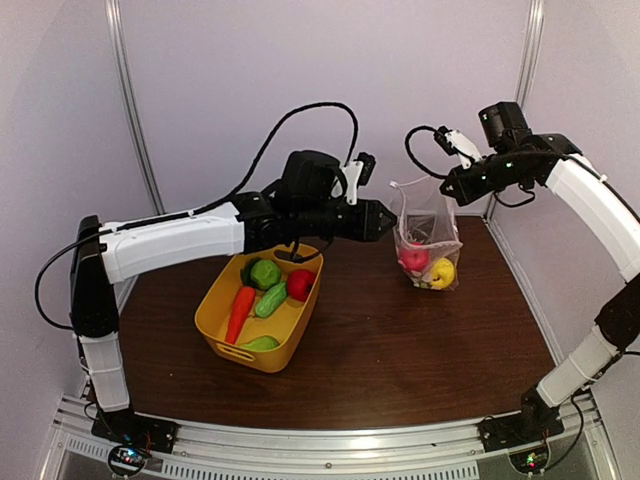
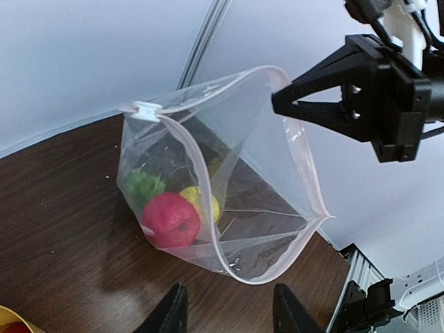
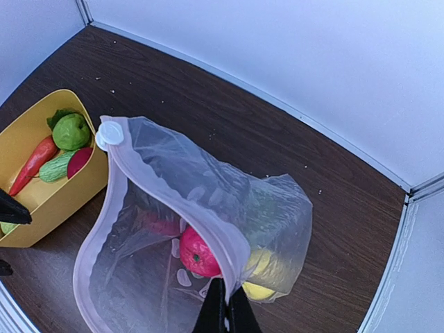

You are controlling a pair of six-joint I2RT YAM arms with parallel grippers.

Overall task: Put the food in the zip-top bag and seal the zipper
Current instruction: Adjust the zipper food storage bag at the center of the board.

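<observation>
Yellow tub [image 1: 222, 335] sits left, holding a carrot [image 1: 240, 310] and other food [image 1: 268, 285]. Left gripper [image 2: 232, 313] hangs between tub and bag [image 2: 277, 208], fingers apart, empty. Bag stands right of centre near the table's [image 1: 400, 360] far edge, mouth gaping, zipper [image 2: 201, 94] unsealed, apple [image 2: 170, 220] and lemon [image 2: 208, 202] inside. Right gripper [image 3: 225, 316] pinches its rim, closed.

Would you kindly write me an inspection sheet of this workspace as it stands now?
Surface: dark brown wooden table, speckled.
Job's things: clear dotted zip-top bag hanging open, pale zipper strip unsealed, holding red toy apple, yellow toy lemon, green toy grapes; orange toy carrot, green toy cucumber in yellow plastic tub.
Clutter: nothing seen beyond that tub.
Claws: left claw open, empty, facing bag's mouth; right claw shut on bag's rim.
Cables: black cable arching over left arm.
Surroundings: white enclosure walls.
</observation>
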